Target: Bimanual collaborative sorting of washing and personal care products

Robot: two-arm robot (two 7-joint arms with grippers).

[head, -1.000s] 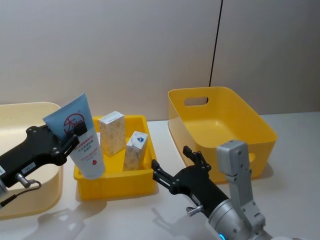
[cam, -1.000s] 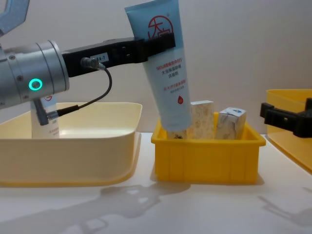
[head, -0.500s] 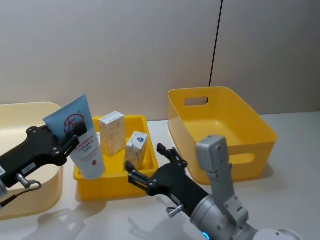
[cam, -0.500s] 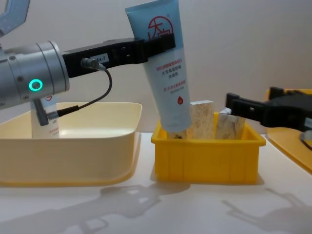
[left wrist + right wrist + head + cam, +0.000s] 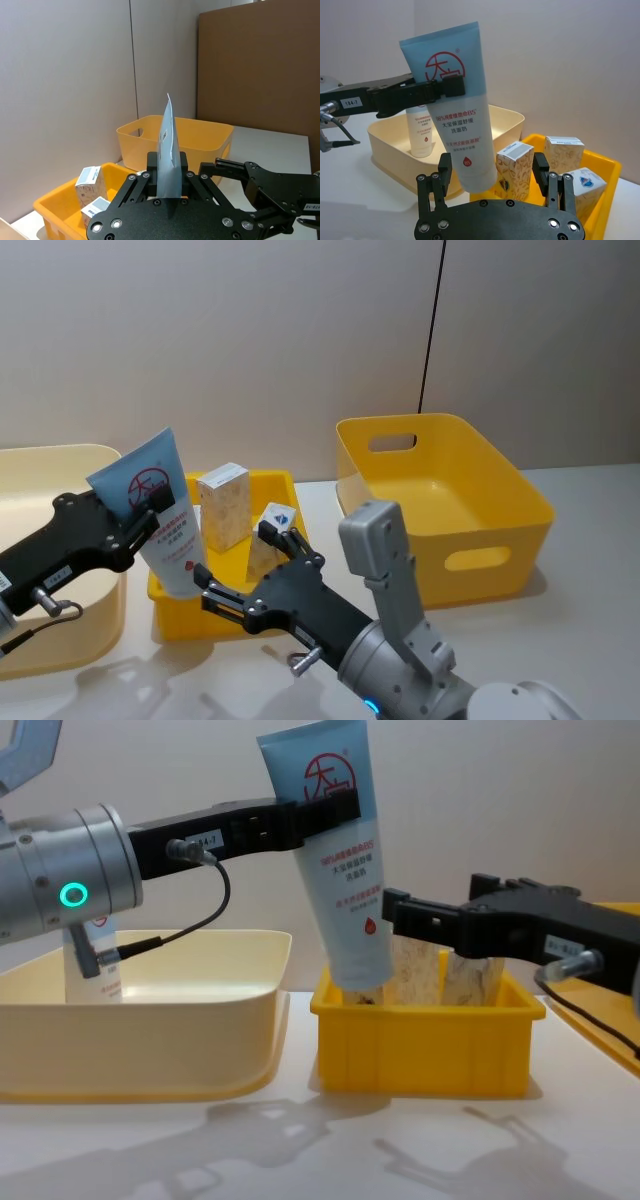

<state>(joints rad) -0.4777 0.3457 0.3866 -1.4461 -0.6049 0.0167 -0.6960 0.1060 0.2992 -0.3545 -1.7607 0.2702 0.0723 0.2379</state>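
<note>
- My left claw (image 5: 152, 508) is clamped on the blue tube (image 5: 168, 540) near its flat end. The tube is tilted, cap end down at the small yellow tray's (image 5: 425, 1050) left side.
- My right claw (image 5: 238, 562) is spread open, just beside the boxes (image 5: 224, 502) in that tray.

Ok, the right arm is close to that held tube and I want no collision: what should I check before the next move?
1. Left tool shut on the tube: ok.
2. Right tool open: ok.
3. Tube upright: not ok, tilted.
4. Tube's lower end clear of the yellow tray's rim: cannot tell.
5. One item alone between right tool's fingers: cannot tell; tube and a box both line up there.
6. Room in the cream bin: ok.
</note>
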